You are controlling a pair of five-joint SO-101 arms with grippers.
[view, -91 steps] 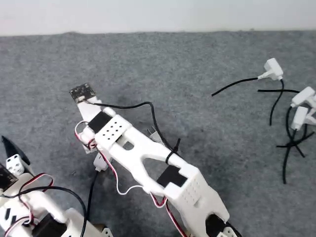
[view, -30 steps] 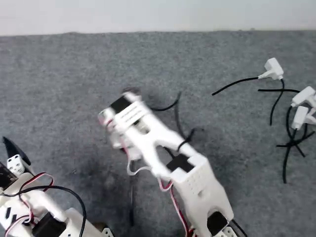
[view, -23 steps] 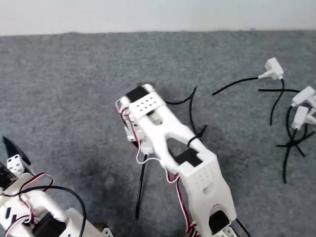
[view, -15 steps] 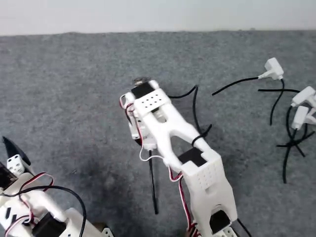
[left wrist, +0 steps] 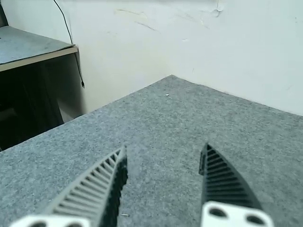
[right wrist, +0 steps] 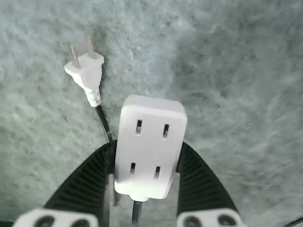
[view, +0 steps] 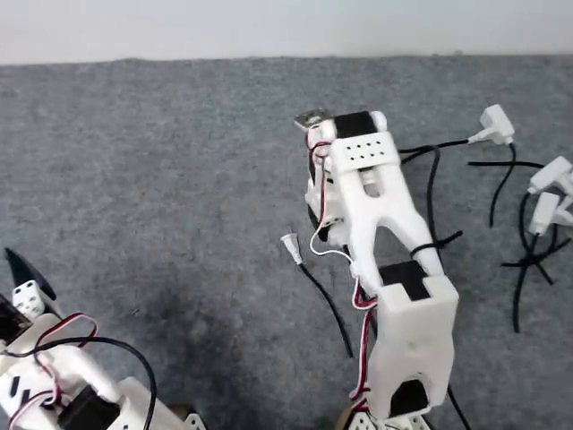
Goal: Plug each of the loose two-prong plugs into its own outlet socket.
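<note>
My right gripper [right wrist: 147, 150] is shut on a white outlet socket block [right wrist: 149, 144] with two pairs of slots facing up, held just above the grey carpet. Beside it lies a loose white two-prong plug [right wrist: 85, 72], prongs pointing away from the gripper; from above, that plug [view: 291, 244] sits left of the right arm [view: 376, 206] with its black cord trailing toward the front. Three more white outlet blocks lie at the far right among tangled black cords. My left gripper [left wrist: 163, 184] stands open at the near left corner, holding nothing.
Grey carpet [view: 161, 152] covers the table up to a white wall [view: 269, 27] at the back. The left arm [view: 54, 367] takes up the front left corner. Past the carpet's edge a dark desk [left wrist: 33, 90] stands.
The right arm has swung from the left-centre of the carpet toward the right and farther back. The black cord under it came along, and the loose plug now lies uncovered to its left.
</note>
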